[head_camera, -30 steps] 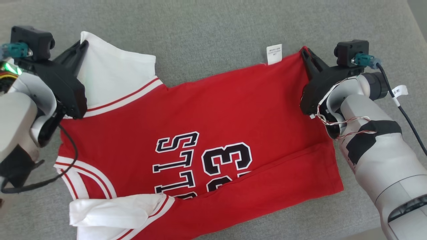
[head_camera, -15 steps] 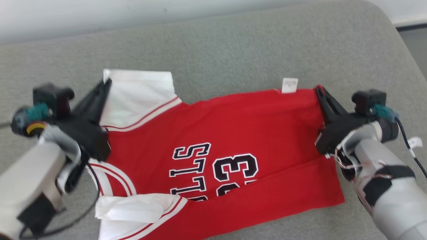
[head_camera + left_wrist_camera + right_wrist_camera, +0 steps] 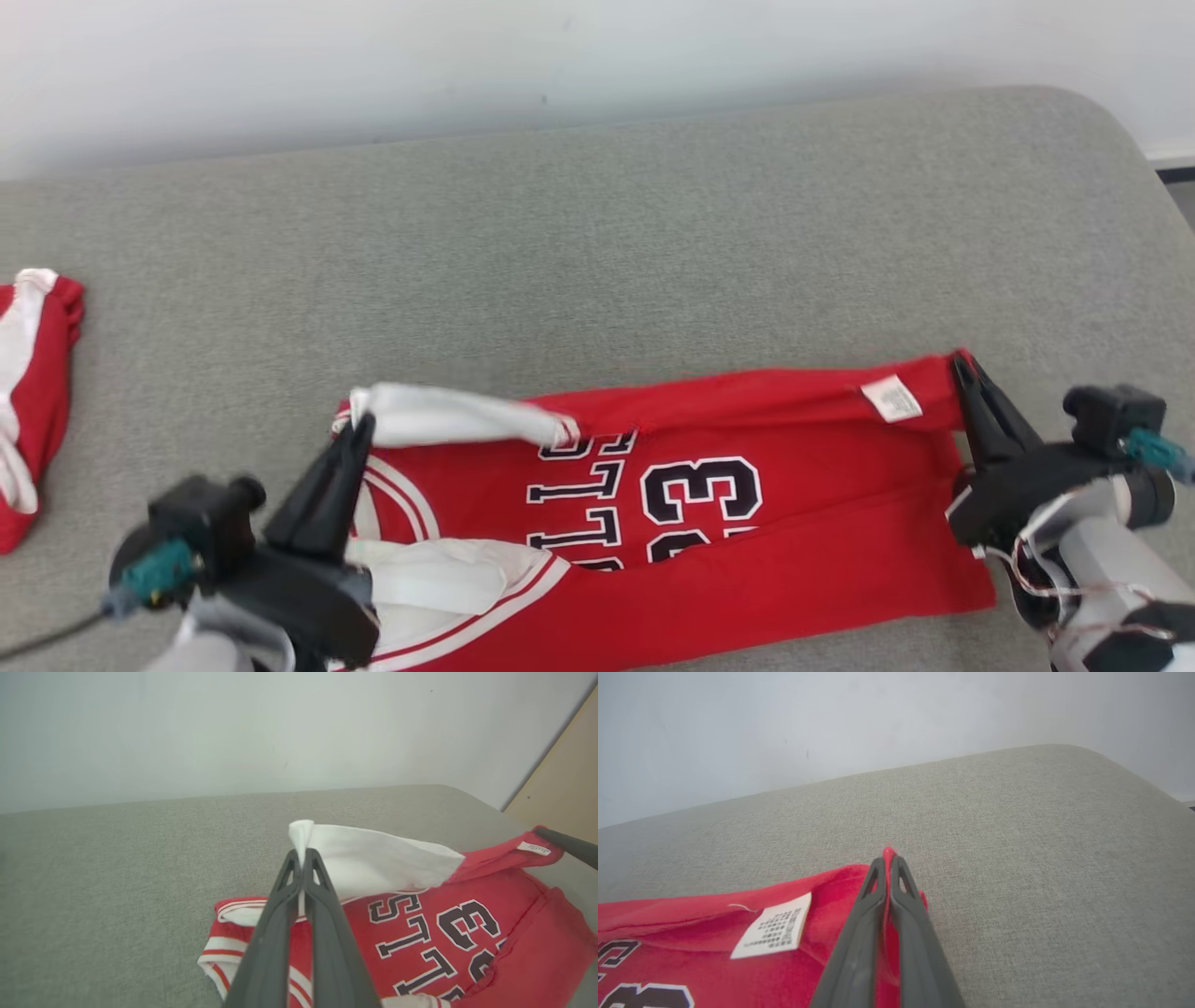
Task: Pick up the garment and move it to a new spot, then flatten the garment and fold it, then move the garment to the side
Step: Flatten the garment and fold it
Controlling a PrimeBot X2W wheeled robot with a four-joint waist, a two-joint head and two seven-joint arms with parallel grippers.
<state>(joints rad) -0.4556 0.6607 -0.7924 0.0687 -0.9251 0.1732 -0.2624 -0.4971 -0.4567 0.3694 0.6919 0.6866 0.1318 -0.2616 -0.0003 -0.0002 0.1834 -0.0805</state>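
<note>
— Where is the jersey, and how much room is around it?

— The red jersey (image 3: 747,560) lies along the near edge of the grey cushion (image 3: 597,243), with its far edge lifted off the fabric. Beyond it the cushion runs open to the pale wall (image 3: 467,56). The cushion's right end rounds off just past the jersey. At the far left lies another red-and-white garment (image 3: 33,401), well apart.

— And the arms?

— Both reach in from the near side, fingers pointing away. The left gripper (image 3: 361,423) is clamped on a corner of the white sleeve (image 3: 448,418). The right gripper (image 3: 960,358) is clamped on the red hem corner, just right of the white label (image 3: 893,399).
</note>
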